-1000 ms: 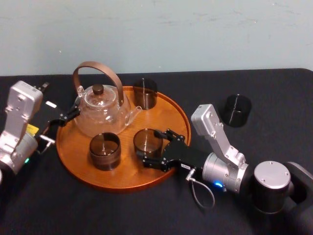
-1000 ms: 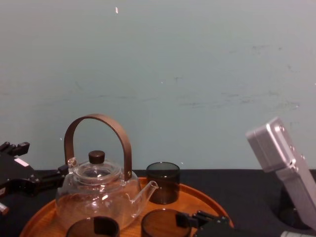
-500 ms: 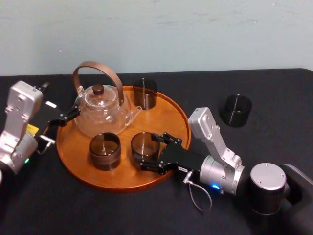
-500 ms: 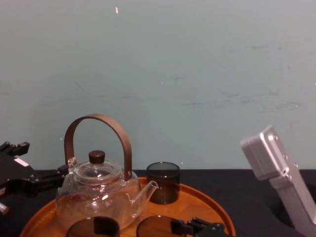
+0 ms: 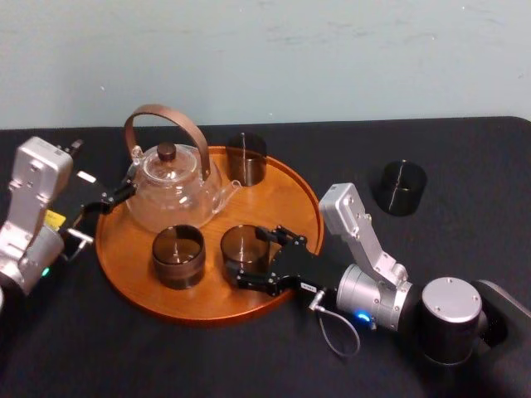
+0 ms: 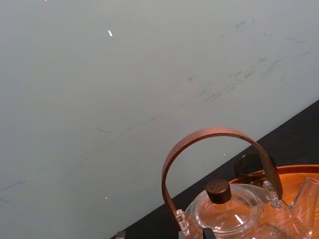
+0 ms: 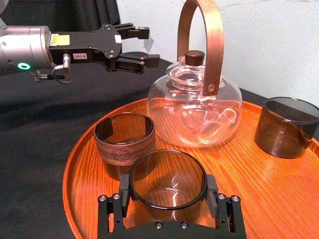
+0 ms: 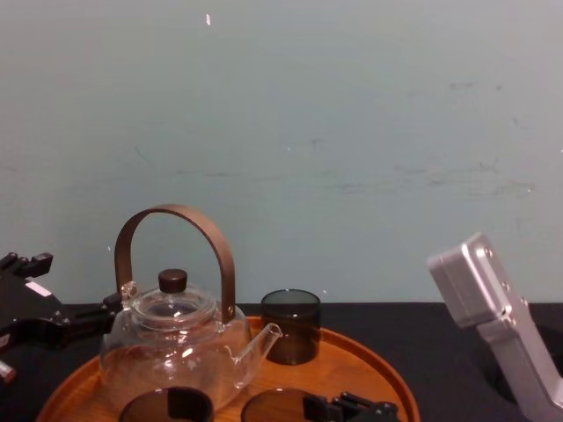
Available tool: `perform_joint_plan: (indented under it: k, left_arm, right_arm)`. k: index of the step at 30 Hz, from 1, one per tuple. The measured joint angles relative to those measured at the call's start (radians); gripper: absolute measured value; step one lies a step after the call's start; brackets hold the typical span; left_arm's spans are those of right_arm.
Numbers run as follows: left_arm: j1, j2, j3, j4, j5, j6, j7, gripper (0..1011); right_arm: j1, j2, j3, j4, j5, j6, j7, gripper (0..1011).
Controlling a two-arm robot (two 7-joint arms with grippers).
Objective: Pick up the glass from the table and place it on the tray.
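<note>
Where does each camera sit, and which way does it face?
Head: high, looking down on tray; both arms, right end effector gripping glass.
Chest: low, facing across tray to wall; right arm's grey link.
Left wrist: faces teapot and wall.
Right wrist: faces its gripped glass, left end effector beyond.
All four share the teapot.

The chest view's lower edge cut off much of the tray (image 8: 388, 374), the gripped glass (image 8: 271, 407) and the right claw (image 8: 331, 408).
</note>
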Motion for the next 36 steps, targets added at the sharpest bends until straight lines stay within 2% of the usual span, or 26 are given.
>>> perform_joint_plan:
  k: [18, 23, 28, 36]
  left_arm:
    - [0.0, 0.0, 0.0, 0.0, 0.0, 0.0, 0.0, 1001]
    - [0.0, 0.0, 0.0, 0.0, 0.0, 0.0, 0.0, 1001]
    - [0.0, 0.0, 0.0, 0.0, 0.0, 0.0, 0.0, 1001]
    - [0.0, 0.0, 0.0, 0.0, 0.0, 0.0, 0.0, 1001]
  right_arm:
    - [0.003, -0.002, 0.001, 0.014, 0.002, 0.002, 0.004, 901]
    - [-0.005, 0.003, -0.01, 0.03, -0.01, 0.009, 0.006, 1002]
    - [-0.021, 0.014, 0.01, -0.012, -0.006, -0.024, -0.004, 1002]
    - [-0.054, 0.038, 0.028, -0.087, -0.027, -0.064, -0.032, 1002]
